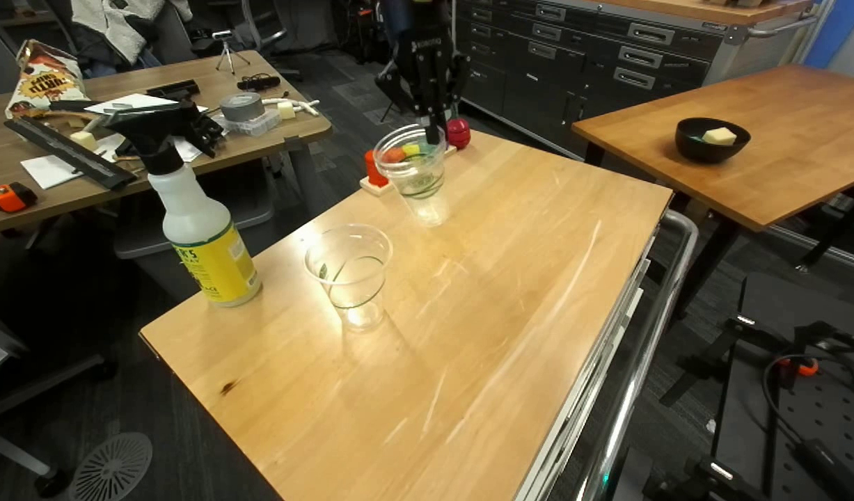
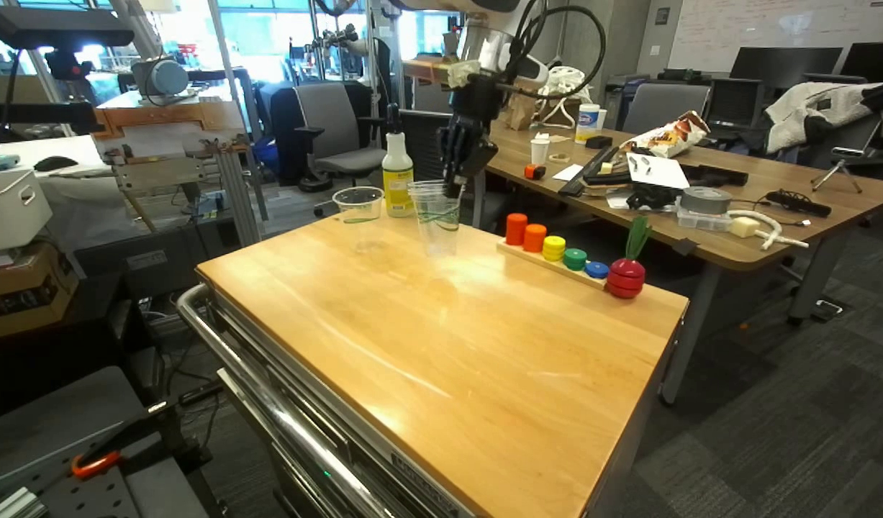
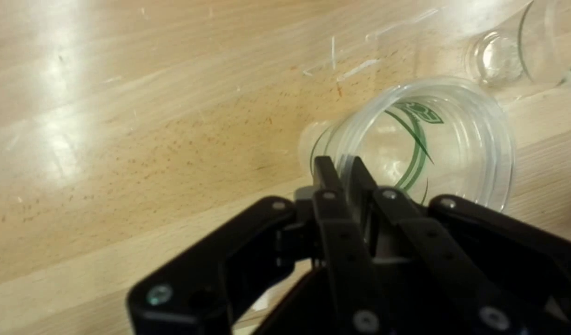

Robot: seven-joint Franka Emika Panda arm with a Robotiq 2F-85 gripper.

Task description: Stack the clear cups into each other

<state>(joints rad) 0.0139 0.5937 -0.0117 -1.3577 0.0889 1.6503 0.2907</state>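
A nested stack of clear cups (image 1: pixel 421 188) hangs from my gripper above the wooden tabletop, with layered rims; I cannot count the cups in it. It also shows in an exterior view (image 2: pixel 438 229) and in the wrist view (image 3: pixel 462 153). A single clear cup (image 1: pixel 353 282) stands upright apart from the stack, nearer the spray bottle; it also shows in an exterior view (image 2: pixel 358 205) and at the wrist view's upper right (image 3: pixel 499 58). My gripper (image 3: pixel 342 163) has its fingers close together on either side of the stack's rim, one inside and one outside. The gripper also shows in both exterior views (image 1: pixel 435 132) (image 2: pixel 454 188).
A yellow-labelled spray bottle (image 1: pixel 221 268) stands at the table edge near the single cup, also seen in an exterior view (image 2: pixel 398 180). A row of coloured blocks (image 2: pixel 554 248) and a red radish-like toy (image 2: pixel 626 278) sit along the edge beside the stack. A metal handle (image 1: pixel 649 362) runs along the opposite edge.
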